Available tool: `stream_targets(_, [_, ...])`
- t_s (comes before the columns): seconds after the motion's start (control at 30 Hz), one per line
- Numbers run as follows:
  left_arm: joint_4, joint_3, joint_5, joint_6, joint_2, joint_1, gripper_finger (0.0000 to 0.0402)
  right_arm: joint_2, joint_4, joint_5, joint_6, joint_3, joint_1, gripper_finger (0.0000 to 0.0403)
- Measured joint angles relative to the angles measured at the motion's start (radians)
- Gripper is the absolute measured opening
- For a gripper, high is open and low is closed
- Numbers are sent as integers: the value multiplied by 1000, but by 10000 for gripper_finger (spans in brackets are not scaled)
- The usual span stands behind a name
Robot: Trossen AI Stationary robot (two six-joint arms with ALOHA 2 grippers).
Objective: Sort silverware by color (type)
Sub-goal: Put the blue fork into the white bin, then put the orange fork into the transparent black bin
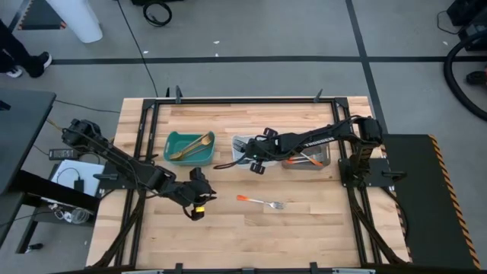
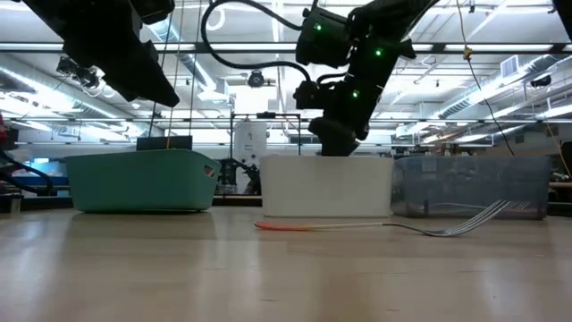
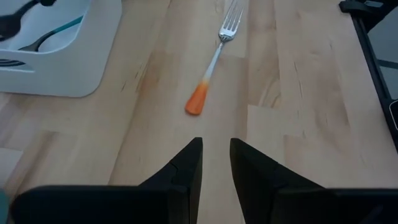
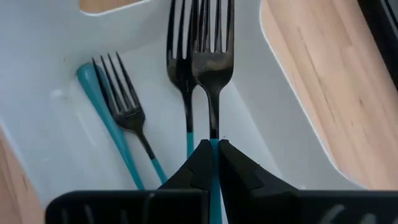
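An orange-handled fork (image 1: pixel 259 202) with a metal head lies flat on the table; in the left wrist view this fork (image 3: pixel 212 67) is just ahead of my left gripper (image 3: pixel 216 167), which is open by a narrow gap and holds nothing. My left gripper (image 1: pixel 199 204) hovers left of the fork. My right gripper (image 1: pixel 255 160) reaches into the white bin (image 1: pixel 240 144), shut on a dark fork with a teal handle (image 4: pixel 212 68). Two more dark teal-handled forks (image 4: pixel 121 109) lie in that bin. My right gripper (image 4: pixel 213 149) pinches the teal handle (image 4: pixel 214 144) of the dark fork between its two fingertips, just behind the dark neck. The fork runs on ahead of the fingers, its tines pointing away over the white bin's floor. Whether its head rests on the bin, I cannot tell.
A teal bin (image 1: pixel 189 146) holding tan utensils stands left of the white bin. A grey bin (image 1: pixel 308 158) holding orange-handled utensils stands to its right. In the low view the three bins (image 2: pixel 326 188) stand in a row behind the fork (image 2: pixel 384 225). Bare wood lies near the table's near edge.
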Motion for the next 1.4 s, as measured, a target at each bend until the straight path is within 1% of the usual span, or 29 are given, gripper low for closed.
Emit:
stream_targets(0.07, [-2,0,0,-11,0,0,89,0,6,-5,13,-11,-5,24])
stream_targets(0.2, [-2,0,0,-13,0,0,89,0,14,-61,39,-29,-16,26])
stream_targets(0.3, [-2,0,0,-15,0,0,89,0,16,-103,50,-30,-25,37])
stream_targets(0.47, [9,0,0,-3,3,12,89,-7,-16,-157,39,-15,-34,83])
stream_targets(0.6, [11,0,0,4,4,39,89,-38,-11,-137,37,-8,-32,120])
stream_targets(0.73, [17,0,-1,10,4,54,92,-71,-22,-119,36,-7,-22,141])
stream_targets(0.87, [15,0,0,11,4,66,112,-110,-21,-119,36,-7,6,146])
stream_targets(1.07, [14,0,1,12,5,70,150,-119,-6,-110,29,-7,81,144])
stream_targets(1.2, [11,0,16,9,5,67,159,-119,30,-100,10,-7,128,144])
stream_targets(1.4, [1,0,39,-41,5,60,160,-119,97,-195,-14,-7,174,140])
